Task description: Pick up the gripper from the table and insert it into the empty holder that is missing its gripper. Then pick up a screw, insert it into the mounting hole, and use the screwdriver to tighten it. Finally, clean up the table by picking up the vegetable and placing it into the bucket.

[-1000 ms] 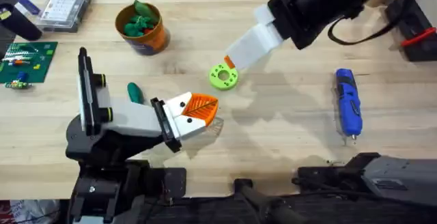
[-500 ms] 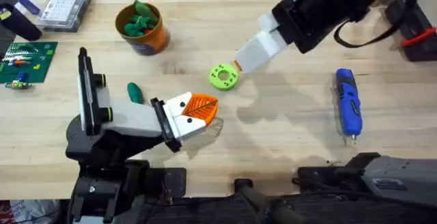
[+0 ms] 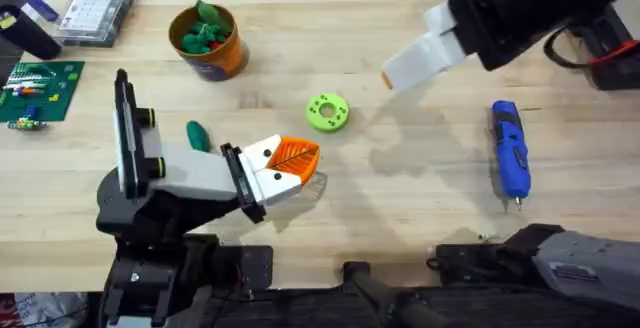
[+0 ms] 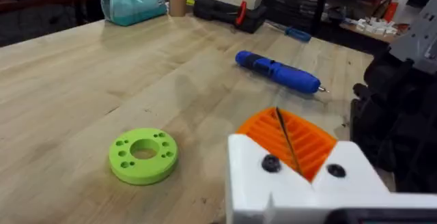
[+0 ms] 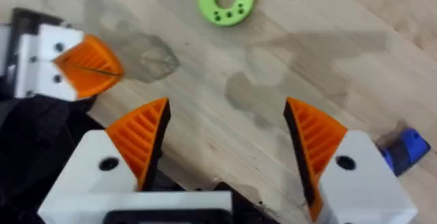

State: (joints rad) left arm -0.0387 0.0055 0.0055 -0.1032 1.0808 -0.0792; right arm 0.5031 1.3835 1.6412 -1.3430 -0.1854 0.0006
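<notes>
The pale wooden table (image 3: 400, 208), straight-grained and matt, carried everything; the left arm lay low across its near left part, white and black in its housing, and the left gripper (image 3: 296, 160) was held some way above the boards with its ribbed orange pads pressed flat together, nothing held between them; the right arm hung high over the far right, dark and bulky, and the right gripper (image 5: 225, 138) stood with its two wedge-shaped orange pads spread wide apart and empty above bare wood. The bucket (image 3: 208, 40), a round orange pot with a yellowish rim, stood at the far left with green pieces heaped inside it; the screwdriver (image 3: 509, 151), a smooth blue pen-shaped tool with a thin silver bit pointing toward the near edge, lay alone on the right side, well apart from both grippers; the lime-green ring (image 3: 327, 111), flat and pierced with small holes, lay near the table's middle; the vegetable (image 3: 198, 135), a glossy dark-green oblong, lay just beside the left arm, on its far side.
</notes>
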